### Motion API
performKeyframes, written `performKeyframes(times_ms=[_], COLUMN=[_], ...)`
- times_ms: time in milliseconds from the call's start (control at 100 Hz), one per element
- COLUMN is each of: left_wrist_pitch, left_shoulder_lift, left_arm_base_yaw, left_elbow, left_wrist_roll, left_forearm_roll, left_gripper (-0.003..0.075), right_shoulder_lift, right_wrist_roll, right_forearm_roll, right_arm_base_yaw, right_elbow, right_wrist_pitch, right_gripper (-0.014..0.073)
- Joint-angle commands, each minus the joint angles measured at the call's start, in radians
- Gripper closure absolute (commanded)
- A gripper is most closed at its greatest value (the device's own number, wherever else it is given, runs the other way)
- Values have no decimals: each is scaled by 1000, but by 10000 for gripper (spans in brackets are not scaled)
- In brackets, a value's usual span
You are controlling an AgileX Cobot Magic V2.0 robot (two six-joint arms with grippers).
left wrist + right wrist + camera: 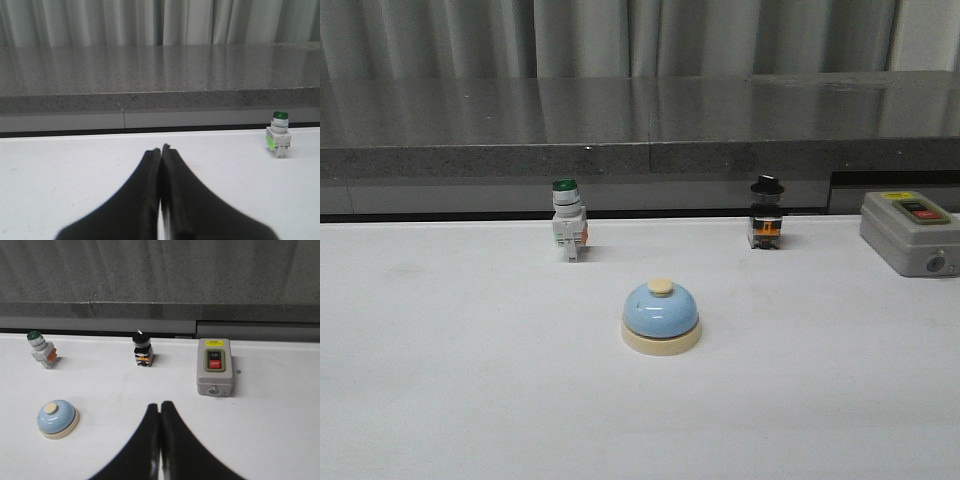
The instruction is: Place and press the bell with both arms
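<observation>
The light-blue bell [661, 316] with cream base and cream button stands upright on the white table, near the middle. It also shows in the right wrist view [57, 418], well to the side of my right gripper [160, 404], which is shut and empty above the table. My left gripper [161, 148] is shut and empty over bare table; the bell is out of its view. Neither arm shows in the front view.
A green-capped white push-button switch [567, 219] and a black-knobbed switch [766, 213] stand near the table's back edge. A grey box with red and black buttons [910, 232] sits at the back right. A dark grey ledge [640, 150] runs behind the table.
</observation>
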Motion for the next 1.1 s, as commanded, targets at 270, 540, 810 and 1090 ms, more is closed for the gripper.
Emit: performKeyframes(times_ms=[270, 540, 810, 1090], left_wrist_pitch=[-86, -86, -86, -86], left_shoulder_lift=[-28, -28, -28, -28], left_arm_base_yaw=[4, 4, 4, 4], left_elbow=[43, 43, 43, 43], left_wrist_roll=[-9, -9, -9, -9], left_forearm_roll=[-6, -6, -6, -6], left_gripper=[741, 741, 741, 741], right_shoulder_lift=[3, -16, -230, -454], right_wrist_roll=[0, -6, 11, 54], right_forearm_roll=[-3, -57, -106, -100], right_arm_base_yaw=[-3, -4, -50, -60], right_elbow=[-26, -4, 193, 448], right_wrist_pitch=[-75, -104, -260, -426], right_gripper=[654, 654, 654, 654])
